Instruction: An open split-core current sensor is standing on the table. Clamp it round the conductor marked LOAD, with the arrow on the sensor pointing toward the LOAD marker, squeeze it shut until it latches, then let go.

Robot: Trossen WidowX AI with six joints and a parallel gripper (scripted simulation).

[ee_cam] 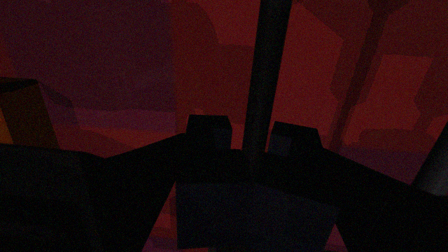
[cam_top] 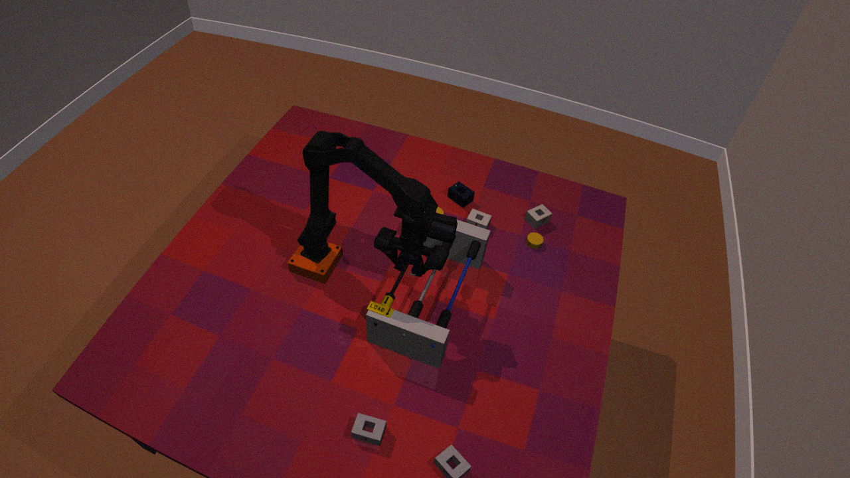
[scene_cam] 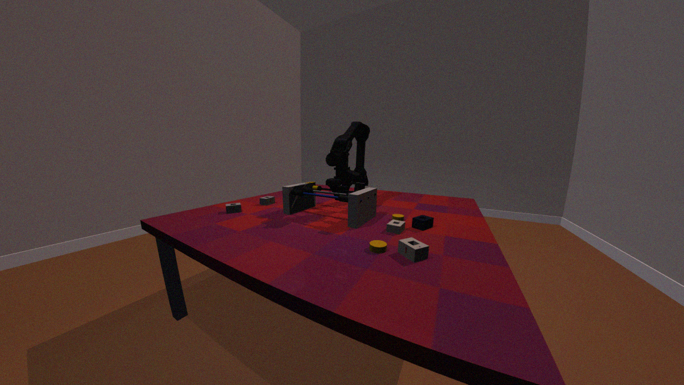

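Split-core sensor [ee_cam: 252,206]: wrist view, dark block astride the black LOAD conductor [ee_cam: 264,73], pinched between the gripper [ee_cam: 245,196] fingers; top view, hidden under the gripper [cam_top: 416,258] near the far terminal block [cam_top: 469,243]; exterior view, indistinct.

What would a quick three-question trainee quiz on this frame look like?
1. True or false: the gripper holds nothing.
2. Which conductor ends at the yellow LOAD tag? A) blue B) grey C) black
3. Fill in: the arm stands on a base plate coloured ___.

Key:
1. False. It is shut on the split-core sensor, with its fingers closed in.
2. C.
3. Orange.
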